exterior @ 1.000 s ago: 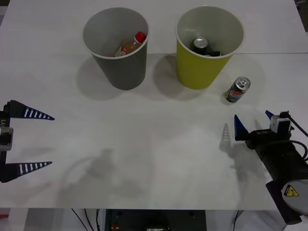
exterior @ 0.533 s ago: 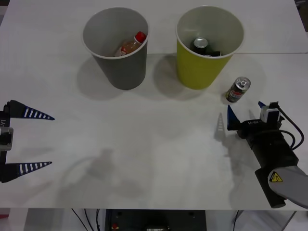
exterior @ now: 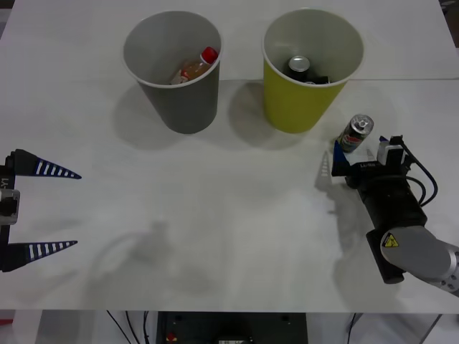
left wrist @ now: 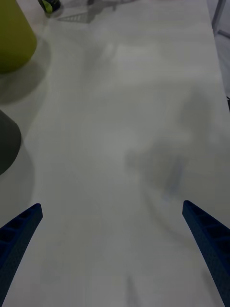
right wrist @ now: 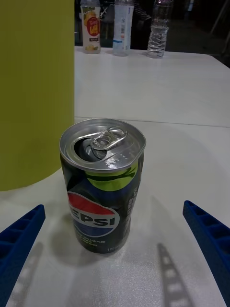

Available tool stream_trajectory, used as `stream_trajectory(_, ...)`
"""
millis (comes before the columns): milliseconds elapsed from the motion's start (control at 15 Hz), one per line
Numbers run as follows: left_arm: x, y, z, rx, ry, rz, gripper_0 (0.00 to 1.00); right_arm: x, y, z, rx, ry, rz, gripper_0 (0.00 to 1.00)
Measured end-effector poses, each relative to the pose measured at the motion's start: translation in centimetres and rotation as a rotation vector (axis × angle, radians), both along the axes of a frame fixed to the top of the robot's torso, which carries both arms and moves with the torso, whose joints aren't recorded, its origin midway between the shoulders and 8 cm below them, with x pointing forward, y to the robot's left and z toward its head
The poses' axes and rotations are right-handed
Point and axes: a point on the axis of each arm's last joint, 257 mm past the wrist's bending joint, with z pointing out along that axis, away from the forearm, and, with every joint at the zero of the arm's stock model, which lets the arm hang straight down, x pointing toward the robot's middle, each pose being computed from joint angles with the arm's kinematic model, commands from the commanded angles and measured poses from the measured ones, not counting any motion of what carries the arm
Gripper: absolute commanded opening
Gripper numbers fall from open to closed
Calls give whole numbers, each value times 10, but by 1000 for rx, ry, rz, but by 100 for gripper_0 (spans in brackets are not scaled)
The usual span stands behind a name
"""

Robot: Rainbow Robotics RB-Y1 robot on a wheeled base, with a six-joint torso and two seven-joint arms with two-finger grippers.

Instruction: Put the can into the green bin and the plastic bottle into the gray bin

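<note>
Right gripper (exterior: 359, 154) has crept forward toward 12 o'clock since a second ago, and now its spread blue fingers (right wrist: 19, 240) sit just short of the can (exterior: 355, 133), one tip on each side, not touching it yet. So jaws wide apart, nothing held. Can is standing upright on the white counter (exterior: 229, 215), at about 4 o'clock from the green bin (exterior: 310, 68) and just beside it. From the right wrist view the can (right wrist: 102, 187) is dead center between the fingers, pull tab up, with the green bin's wall (right wrist: 36, 91) right next to it.

Green bin already has another dark silver-topped can (exterior: 299, 67) inside. The plastic bottle (exterior: 195, 67) is lying tilted inside the gray bin (exterior: 174, 68), red cap toward 1 o'clock. Gray bin stands at 9 o'clock of the green one, near but apart.

Left gripper (exterior: 43, 209) is parked way over at the 9 o'clock edge of the counter, fingers spread wide, holding nothing, same spot as before
</note>
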Motion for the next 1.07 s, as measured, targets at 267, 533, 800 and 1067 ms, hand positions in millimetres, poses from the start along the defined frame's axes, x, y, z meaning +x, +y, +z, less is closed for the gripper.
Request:
stream_trajectory(267, 0, 0, 0, 0, 0, 0, 100, 15, 3, 1, -8, -7, -14, 100)
stream_trajectory(533, 0, 0, 0, 0, 0, 0, 100, 32, 7, 6, -13, -13, -23, 100)
stream_trajectory(800, 0, 0, 0, 0, 0, 0, 100, 47, 10, 5, -6, 1, -35, 100)
stream_trajectory(1067, 0, 0, 0, 0, 0, 0, 100, 54, 9, 7, -15, 1, -40, 0)
